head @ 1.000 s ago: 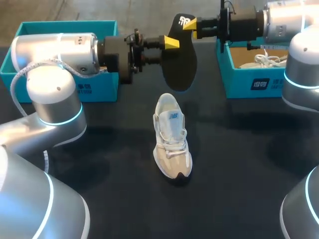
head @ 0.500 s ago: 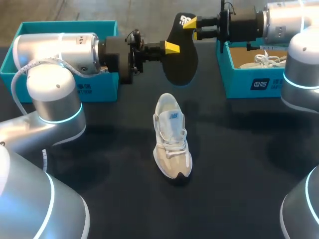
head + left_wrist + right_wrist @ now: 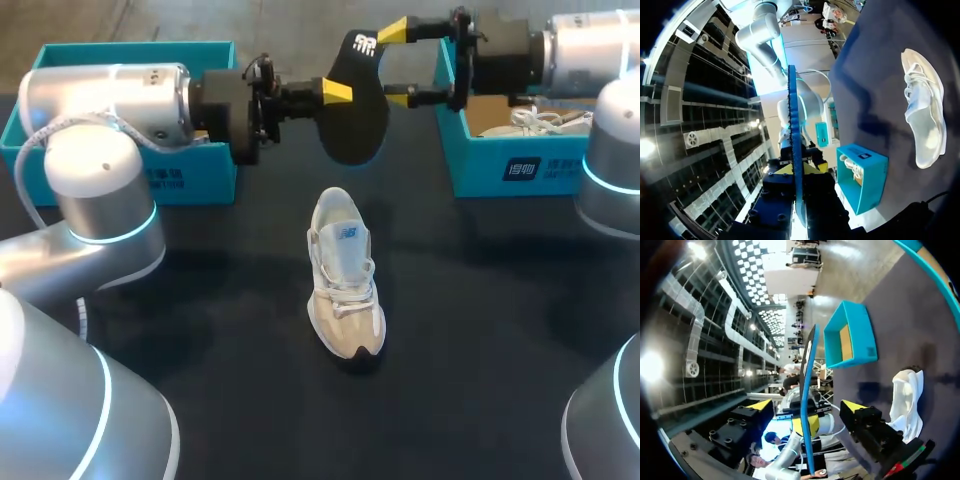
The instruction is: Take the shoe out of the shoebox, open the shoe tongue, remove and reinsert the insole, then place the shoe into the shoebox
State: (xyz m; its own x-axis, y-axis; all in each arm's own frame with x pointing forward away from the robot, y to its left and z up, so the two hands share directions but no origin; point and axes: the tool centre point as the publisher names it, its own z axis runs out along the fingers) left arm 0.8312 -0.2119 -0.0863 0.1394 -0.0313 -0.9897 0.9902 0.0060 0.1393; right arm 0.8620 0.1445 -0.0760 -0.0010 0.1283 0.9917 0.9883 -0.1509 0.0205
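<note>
The black insole hangs in the air above the far middle of the table, with my left gripper shut on its edge from the left. My right gripper stands open around the insole's other side, its yellow tips spread wide and off it. The beige and white shoe lies on the table below, toe towards the near edge. In the left wrist view the insole shows edge-on between the shut fingers, the shoe off to the side. In the right wrist view the insole stands between my open gripper.
A teal shoebox stands at the back left behind my left arm. At the back right a second teal shoebox holds another white shoe. Dark tabletop surrounds the shoe.
My right gripper has opened and let go of the insole. My left gripper has shut on it and now holds it alone, and the right arm has drawn back slightly to the right.
</note>
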